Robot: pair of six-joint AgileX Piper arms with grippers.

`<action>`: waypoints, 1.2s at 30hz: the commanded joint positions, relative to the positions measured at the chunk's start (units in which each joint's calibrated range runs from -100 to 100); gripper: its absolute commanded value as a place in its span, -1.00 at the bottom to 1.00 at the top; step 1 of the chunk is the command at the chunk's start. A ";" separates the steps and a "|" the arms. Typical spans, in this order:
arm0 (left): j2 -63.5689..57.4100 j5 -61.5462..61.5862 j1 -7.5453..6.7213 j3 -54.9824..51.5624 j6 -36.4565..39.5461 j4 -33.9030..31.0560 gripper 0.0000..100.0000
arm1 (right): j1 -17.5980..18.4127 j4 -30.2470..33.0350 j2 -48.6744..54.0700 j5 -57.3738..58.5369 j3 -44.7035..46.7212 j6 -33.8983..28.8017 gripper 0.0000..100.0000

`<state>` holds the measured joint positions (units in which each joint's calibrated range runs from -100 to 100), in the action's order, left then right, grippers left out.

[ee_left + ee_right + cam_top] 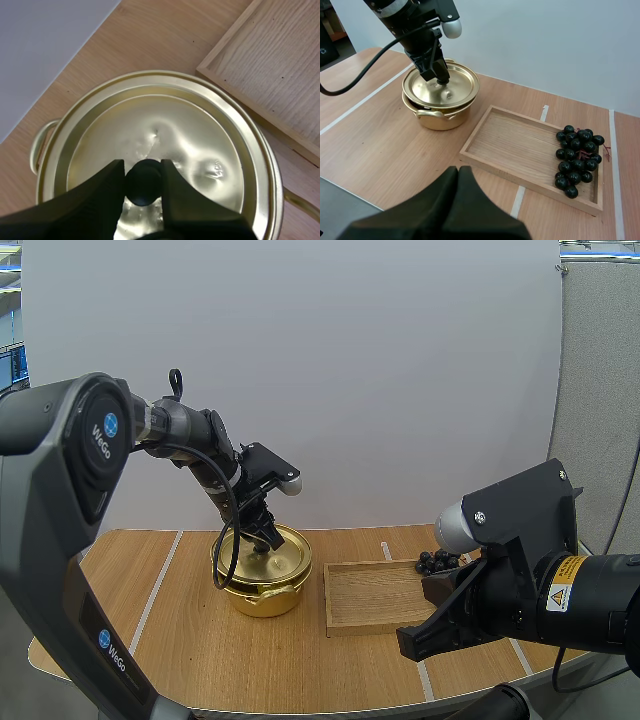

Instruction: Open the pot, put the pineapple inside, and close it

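The round golden metal pot [262, 590] is sitting left of centre on the pale wooden tabletop [190, 640], with its shallow golden lid [200, 135] lying over the rim. The left pincer [142, 169] is clamping the lid's small black knob [143, 186] from both sides, so the closing step is in hand. Next, I judge, it is calling for setting the lid down on the pot, then letting go of the knob. The fruit in view is a bunch of dark grapes [577, 160], lying at the right end of the rectangular wooden tray [510, 145] just right of the pot. The right pincer [459, 172] is hanging near, fingers pressed together on nothing. Whether the lid is seating fully or tipping slightly is hard to tell, and it is hiding the pot's inside.
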<state>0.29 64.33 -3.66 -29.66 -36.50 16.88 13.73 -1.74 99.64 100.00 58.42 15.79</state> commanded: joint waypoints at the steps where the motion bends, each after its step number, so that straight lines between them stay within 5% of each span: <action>1: 0.90 -1.05 -0.20 -0.12 -0.53 1.29 -1.00 | -0.16 -0.07 0.36 0.00 0.06 -0.07 -1.00; 33: 1.63 7.16 -0.20 -0.26 -0.72 1.29 -1.00 | -0.16 -0.07 0.36 0.00 0.06 -0.07 -1.00; 36: 1.63 7.00 -0.20 -0.26 -0.72 1.29 -0.82 | -0.16 -0.07 0.36 0.00 0.06 -0.07 -1.00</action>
<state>1.26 68.78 -3.66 -29.54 -37.12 17.08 13.73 -1.74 99.64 100.00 58.42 15.79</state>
